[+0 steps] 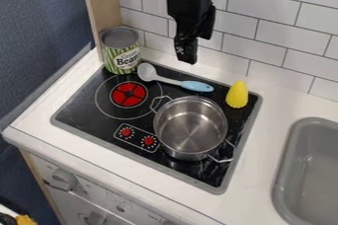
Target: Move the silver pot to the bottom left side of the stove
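Pot [191, 128] sits on stove [82, 113], can [121, 51] near spoon [173, 81]; gripper [187, 61] above, its jaws' state I cannot tell.

White countertop [271, 103] is fitted with black stove [82, 110], grey sink [282, 169] at right. On stove: silver pot [191, 126] placed right; can [121, 54], blue-handled spoon [196, 86], yellow corn [237, 95] ranged along back.

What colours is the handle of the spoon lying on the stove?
Light blue handle, with a pale grey bowl, in the camera view.

Silver pot [191, 129] upright, on right part of stove [78, 112].
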### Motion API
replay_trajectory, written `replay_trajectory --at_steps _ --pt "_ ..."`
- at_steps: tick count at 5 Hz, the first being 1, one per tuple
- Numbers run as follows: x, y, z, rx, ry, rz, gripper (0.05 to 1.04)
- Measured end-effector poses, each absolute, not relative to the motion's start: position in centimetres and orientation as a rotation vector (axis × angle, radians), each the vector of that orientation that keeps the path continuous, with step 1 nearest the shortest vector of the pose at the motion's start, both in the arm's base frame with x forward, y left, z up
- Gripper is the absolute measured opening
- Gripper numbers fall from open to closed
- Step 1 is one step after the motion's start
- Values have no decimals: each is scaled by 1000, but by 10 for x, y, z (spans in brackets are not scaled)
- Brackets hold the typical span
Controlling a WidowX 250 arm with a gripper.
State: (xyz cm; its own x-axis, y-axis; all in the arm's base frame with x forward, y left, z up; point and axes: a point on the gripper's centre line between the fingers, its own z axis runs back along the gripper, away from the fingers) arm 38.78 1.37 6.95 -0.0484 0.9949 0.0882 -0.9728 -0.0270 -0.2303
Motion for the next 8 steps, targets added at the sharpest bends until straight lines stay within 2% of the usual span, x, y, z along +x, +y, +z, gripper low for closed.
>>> replay_trajectory --at_steps 2,3,4,6,7,8 --pt "376 16 48 -49 -227 1605 1001" --pt "367 13 58 -89 -234 1613 1001" --pt "346 6 71 -131 -212 1609 1001" --pt "279 -18 81 -96 -231 1632 1001" --pt "257 -35 69 -113 -160 1627 1001" --pt "246 -37 57 -84 -175 1605 1001"
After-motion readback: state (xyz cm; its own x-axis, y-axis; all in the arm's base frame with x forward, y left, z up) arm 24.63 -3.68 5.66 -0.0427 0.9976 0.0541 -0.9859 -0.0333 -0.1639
